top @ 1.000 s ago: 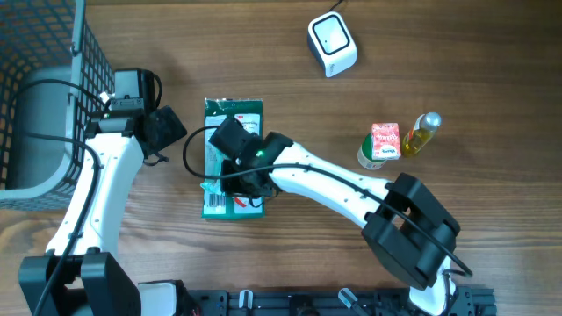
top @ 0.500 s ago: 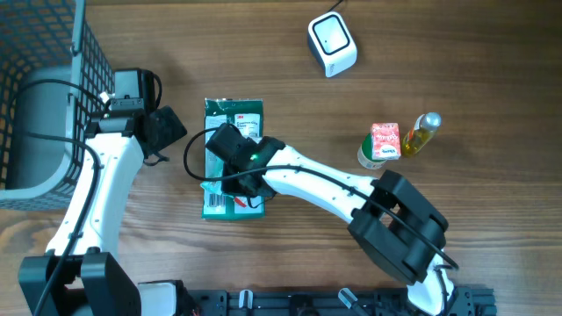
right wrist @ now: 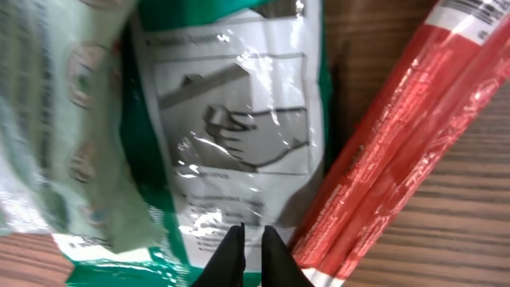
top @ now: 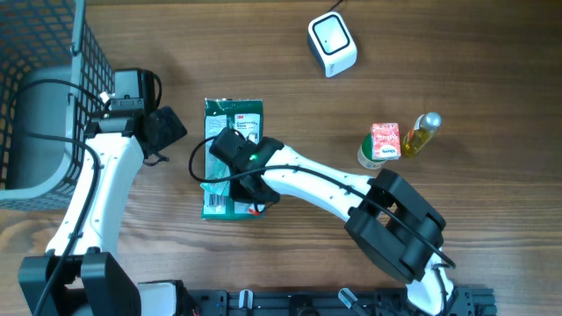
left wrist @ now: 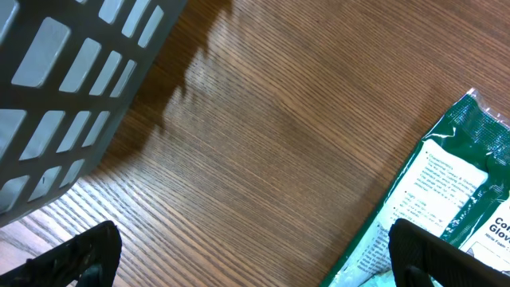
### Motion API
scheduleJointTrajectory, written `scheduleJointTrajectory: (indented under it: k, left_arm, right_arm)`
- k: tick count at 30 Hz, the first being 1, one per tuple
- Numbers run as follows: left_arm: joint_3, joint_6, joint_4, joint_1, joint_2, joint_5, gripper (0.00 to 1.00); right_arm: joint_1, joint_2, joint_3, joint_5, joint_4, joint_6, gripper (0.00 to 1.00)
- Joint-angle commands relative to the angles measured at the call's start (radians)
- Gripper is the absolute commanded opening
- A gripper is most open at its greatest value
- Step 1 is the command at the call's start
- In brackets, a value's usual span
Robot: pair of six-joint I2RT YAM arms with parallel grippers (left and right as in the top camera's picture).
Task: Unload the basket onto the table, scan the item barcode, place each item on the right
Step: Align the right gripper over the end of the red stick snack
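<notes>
Green and white plastic, the glove packet (top: 233,114) lies flat on the wooden table (top: 457,70), left of centre, its long axis running from the robot's side toward the far edge. The right claw (top: 251,188) sits over the packet's near half, reaching in from the right. In the right wrist view its fingertips are drawn almost together against the film; whether any film is caught between them I cannot tell. A red wrapped stick (right wrist: 382,135) lies just beside the packet there. The left claw (left wrist: 255,259) hangs wide apart near the packet's left edge, holding nothing, close by a grey basket (top: 35,79). The white scanner (top: 332,44) stands well apart, off toward the far right of the packet, so the right arm is the one on hand, and its likely carry runs diagonally over bare wood. A carton (top: 385,140) and a small bottle (top: 423,133) stand right of that path, near the arm's elbow. The barcode is printed at the packet's near end, toward its left corner.
</notes>
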Motion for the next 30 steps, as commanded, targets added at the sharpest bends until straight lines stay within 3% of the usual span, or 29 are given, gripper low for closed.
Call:
scheduleJointTrajectory:
  k: [1,21,30]
  left_arm:
    - [0.005,-0.01,0.0,0.004,0.007,-0.002,1.0]
    - [0.005,-0.01,0.0,0.004,0.008,-0.002,1.0]
    - [0.005,-0.01,0.0,0.004,0.007,-0.002,1.0]
  right_arm:
    - [0.004,0.021,-0.005,0.021,-0.032,-0.061,0.1]
    - [0.004,0.021,-0.005,0.025,-0.138,-0.198,0.2]
    - [0.004,0.021,-0.005,0.074,-0.217,-0.28,0.29]
